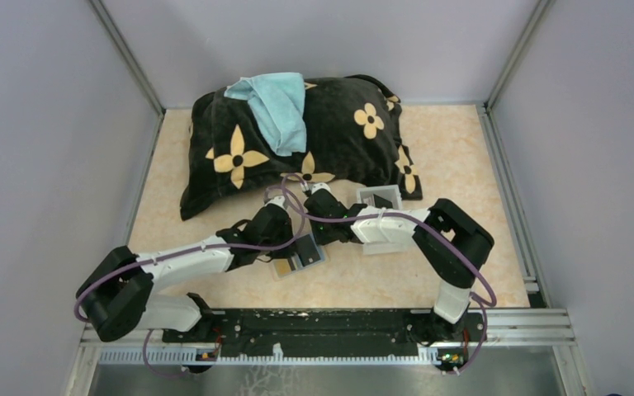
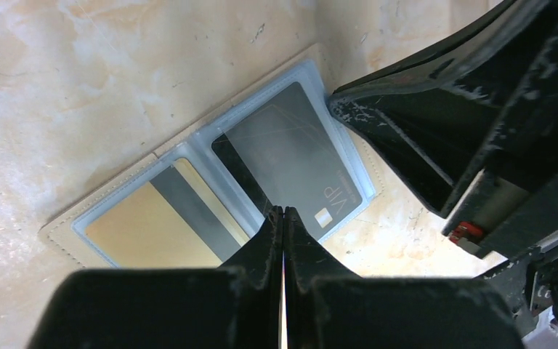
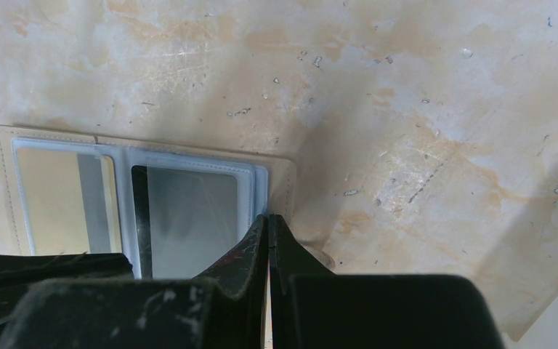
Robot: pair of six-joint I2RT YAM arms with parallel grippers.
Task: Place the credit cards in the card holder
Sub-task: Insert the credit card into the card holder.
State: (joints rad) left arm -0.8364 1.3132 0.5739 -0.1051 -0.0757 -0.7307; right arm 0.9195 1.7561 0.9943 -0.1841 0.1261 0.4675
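The tan card holder (image 2: 58, 234) lies open and flat on the table, clear plastic slots facing up. A gold credit card (image 2: 145, 236) sits in one slot and a dark grey VIP card (image 2: 290, 153) in the other. My left gripper (image 2: 282, 211) is shut with nothing in it, tips over the grey card's near edge. My right gripper (image 3: 268, 217) is also shut, tips pinching the holder's (image 3: 283, 178) edge beside the grey card (image 3: 189, 218). From above, both grippers meet over the holder (image 1: 301, 260).
A black pillow (image 1: 338, 140) with yellow flowers lies at the back, a teal towel (image 1: 276, 103) draped over it. A white tray (image 1: 378, 198) holding a dark card stands just behind my right arm. Metal rails (image 1: 512, 206) edge the table.
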